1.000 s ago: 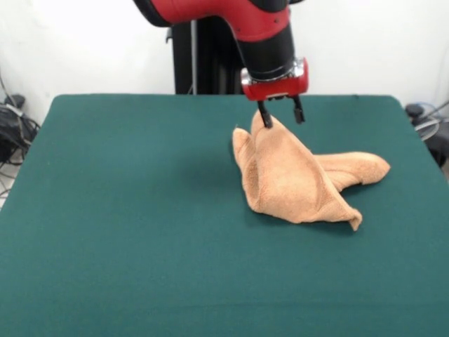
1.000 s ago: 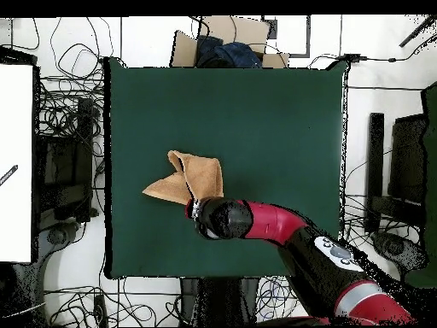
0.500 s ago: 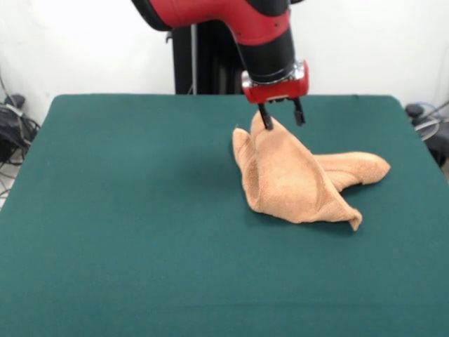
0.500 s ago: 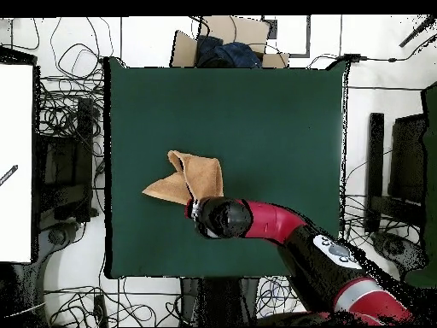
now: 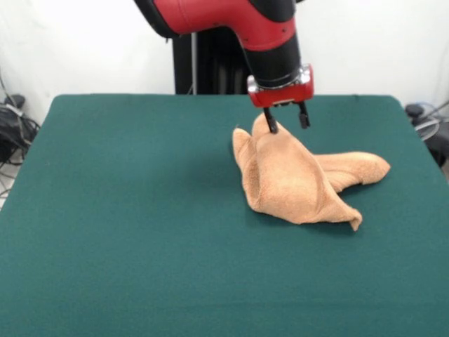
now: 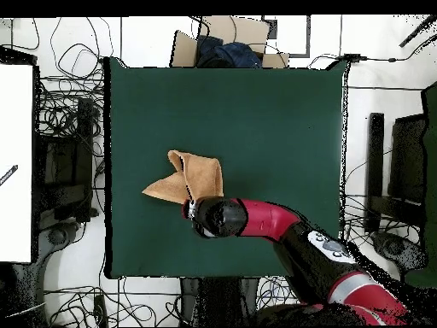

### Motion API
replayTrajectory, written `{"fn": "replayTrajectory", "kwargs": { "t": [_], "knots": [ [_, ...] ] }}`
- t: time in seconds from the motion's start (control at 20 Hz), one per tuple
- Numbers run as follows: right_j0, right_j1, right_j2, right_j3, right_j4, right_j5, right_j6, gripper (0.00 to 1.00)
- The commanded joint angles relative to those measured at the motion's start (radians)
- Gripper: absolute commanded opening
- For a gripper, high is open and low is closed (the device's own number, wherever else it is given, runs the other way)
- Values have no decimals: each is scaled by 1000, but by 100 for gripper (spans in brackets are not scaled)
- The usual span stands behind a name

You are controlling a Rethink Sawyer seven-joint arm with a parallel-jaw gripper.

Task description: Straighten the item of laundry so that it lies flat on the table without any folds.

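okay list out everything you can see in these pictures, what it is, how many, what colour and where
towel: one, light orange-tan, crumpled and folded on the table, right of centre in the front view, its peak at the gripper.
table: one, dark green cloth top, filling most of both views.
cardboard box: one, brown, beyond the table's far edge in the overhead view, dark blue things inside.
cables: many, black, on the floor around the table.
arm: one, red and black, coming down over the towel.
gripper: one, black fingers, open, one finger against the towel's peak.
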Motion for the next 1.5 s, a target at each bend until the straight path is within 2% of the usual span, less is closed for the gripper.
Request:
{"fn": "replayTrajectory", "kwargs": {
  "t": [0.05,0.4,0.5,0.65,1.25,1.5],
  "knots": [
    [43,24,-11,-92,-72,-72,41,100],
    [46,12,-14,-94,-77,-69,62,100],
    [85,-31,-58,-109,-108,-92,75,100],
    [116,-70,-88,-124,-112,-54,76,100],
    [98,-85,-76,-86,-102,-64,78,100],
    [88,-57,-57,-95,-105,-74,64,100]
  ]
}}
